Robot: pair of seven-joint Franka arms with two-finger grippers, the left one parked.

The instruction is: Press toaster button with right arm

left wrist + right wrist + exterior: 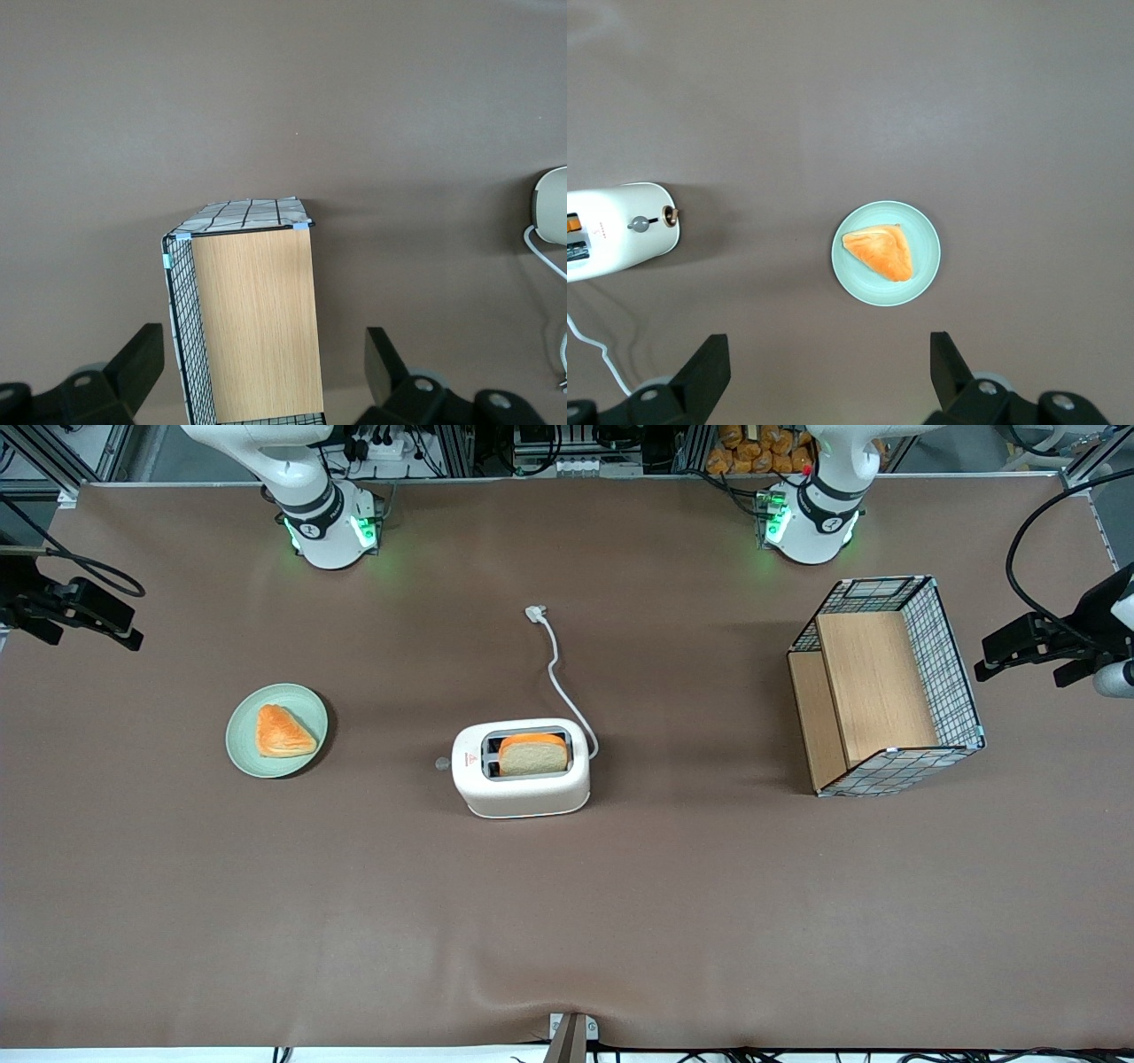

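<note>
**Right arm raised above the table, toaster button not yet approached**

A brown mat covers the table [620,903], which carries a few well-separated objects. The toaster [521,767] stands near the middle of the surface, with a slice of bread [532,755] upright in one slot and its white cord [558,673] trailing away from the front camera to a loose plug. The toaster button [441,763] projects from the narrow end that faces the working arm's end of the table; this orientation probably leaves the knob open to that arm without reaching across the body. A pale green plate [244,755] holding a triangular pastry [283,732] lies farther toward the working arm's end, well apart from the toaster. A wire basket with a wooden insert [886,686] lies toward the parked arm's end, clear of any likely path.

The right arm [301,487] shows its base, lower links and gripper in the front view. Its gripper [828,376] hangs high over the mat, looking straight down on the plate, with the toaster's button end off to one side. The jaws stand wide apart, holding nothing and touching nothing. Judged from this, the approach has barely begun: the gripper would need to travel sideways and descend to the knob, and a narrower jaw setting might give a firmer pressing surface.
</note>
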